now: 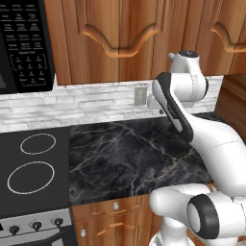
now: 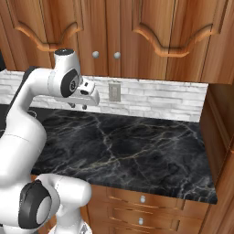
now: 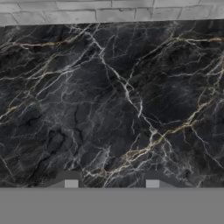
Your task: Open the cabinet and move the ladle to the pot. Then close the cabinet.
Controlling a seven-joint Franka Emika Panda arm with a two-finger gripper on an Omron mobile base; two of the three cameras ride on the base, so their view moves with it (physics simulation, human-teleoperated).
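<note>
The cabinet (image 2: 114,32) is hung shut above the tabletop (image 2: 128,146), its knobs (image 2: 95,54) side by side. White tiles (image 2: 151,98) with an outlet (image 2: 114,91) are set between them. A stove (image 1: 31,168) is seen at left. The gripper (image 2: 77,106) is held apart over bare marble, grasping nothing.

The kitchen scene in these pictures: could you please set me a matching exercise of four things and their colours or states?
Things:
1. cabinet
2. countertop
3. backsplash
4. end effector

Descriptions:
A. black marble with pale veins
B. whitish brick tiles
C. reddish-brown wood, doors closed
D. fingers apart, nothing between them, above the counter

Pairs: 1-C, 2-A, 3-B, 4-D
</note>
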